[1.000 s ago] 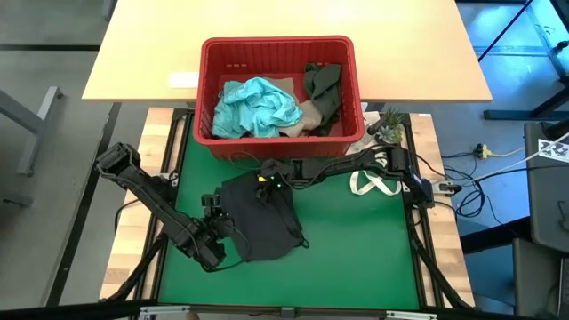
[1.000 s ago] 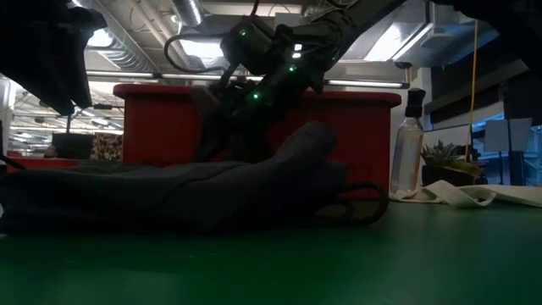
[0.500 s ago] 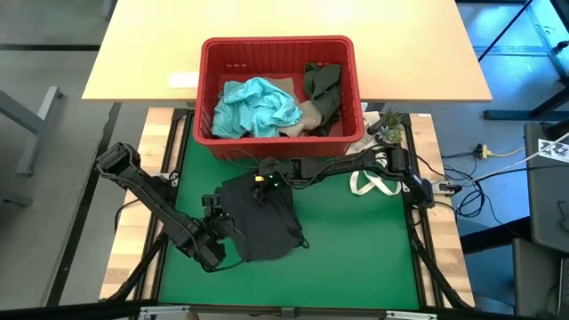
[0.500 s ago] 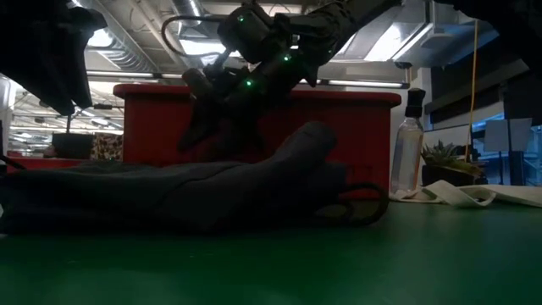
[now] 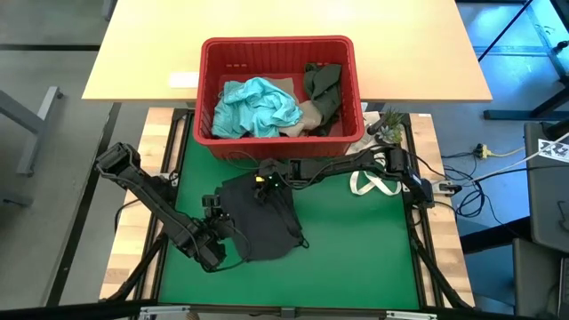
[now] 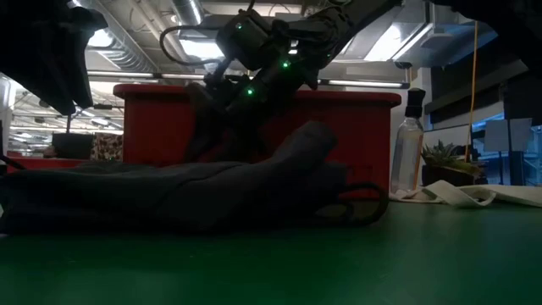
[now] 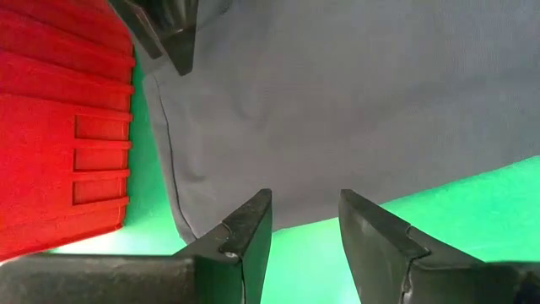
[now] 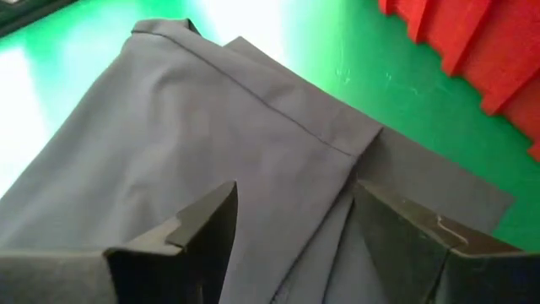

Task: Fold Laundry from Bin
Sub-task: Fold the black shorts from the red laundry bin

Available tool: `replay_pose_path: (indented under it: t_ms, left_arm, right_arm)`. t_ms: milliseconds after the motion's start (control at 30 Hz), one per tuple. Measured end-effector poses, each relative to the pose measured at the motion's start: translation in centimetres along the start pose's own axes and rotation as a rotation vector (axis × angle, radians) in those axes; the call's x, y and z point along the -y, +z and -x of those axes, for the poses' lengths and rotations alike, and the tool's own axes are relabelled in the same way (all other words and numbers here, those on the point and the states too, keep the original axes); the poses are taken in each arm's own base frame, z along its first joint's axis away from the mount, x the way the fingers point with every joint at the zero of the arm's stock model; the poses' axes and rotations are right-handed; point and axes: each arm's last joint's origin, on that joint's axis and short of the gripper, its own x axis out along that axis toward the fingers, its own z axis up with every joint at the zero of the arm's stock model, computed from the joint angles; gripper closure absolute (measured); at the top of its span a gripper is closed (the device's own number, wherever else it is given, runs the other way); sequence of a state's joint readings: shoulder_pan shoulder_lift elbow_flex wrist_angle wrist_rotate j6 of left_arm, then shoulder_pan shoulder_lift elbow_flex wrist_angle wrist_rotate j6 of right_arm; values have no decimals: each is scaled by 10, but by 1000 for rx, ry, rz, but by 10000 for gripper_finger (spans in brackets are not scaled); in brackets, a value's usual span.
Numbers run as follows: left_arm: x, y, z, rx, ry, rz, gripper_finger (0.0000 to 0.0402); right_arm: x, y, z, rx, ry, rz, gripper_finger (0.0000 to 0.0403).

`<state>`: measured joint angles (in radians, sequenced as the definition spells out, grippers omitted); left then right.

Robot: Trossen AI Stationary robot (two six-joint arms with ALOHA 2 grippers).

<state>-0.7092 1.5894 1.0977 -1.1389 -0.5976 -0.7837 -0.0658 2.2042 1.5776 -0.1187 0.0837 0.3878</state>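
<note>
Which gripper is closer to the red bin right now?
Right. The right gripper hovers open over the dark garment, just in front of the bin; the left gripper sits open at the garment's left edge, farther off.

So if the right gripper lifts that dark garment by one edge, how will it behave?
The dark garment likely droops: it lies mostly flat, with folds visible under the open right gripper. Probably light, being thin cloth with fine seams. A push may wrinkle it on the green mat rather than slide it whole.

no readable text, no labels, no brands, no numbers anywhere
</note>
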Motion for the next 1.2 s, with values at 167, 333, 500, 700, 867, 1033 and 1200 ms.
replay_pose_path:
  t_ms: [167, 333, 500, 700, 867, 1033, 1200]
  left_arm:
    - [0, 0, 0, 0, 0, 0, 269]
    - [0, 0, 0, 0, 0, 0, 269]
    - [0, 0, 0, 1, -1, 0, 269]
    - [0, 0, 0, 2, -2, 1, 269]
    - [0, 0, 0, 2, -2, 1, 269]
    - [0, 0, 0, 2, -2, 1, 269]
    - [0, 0, 0, 2, -2, 2, 269]
  right_arm:
    - [1, -3, -6, 5, 1, 0, 162]
    - [2, -7, -11, 1, -13, 0, 162]
    - [3, -11, -16, -11, 2, 2, 162]
    - [0, -7, -16, 21, 43, -2, 162]
    - [-2, -4, -16, 48, 81, -4, 162]
    - [-2, -4, -16, 41, 91, -3, 162]
    - [-2, -5, -16, 37, 91, -3, 181]
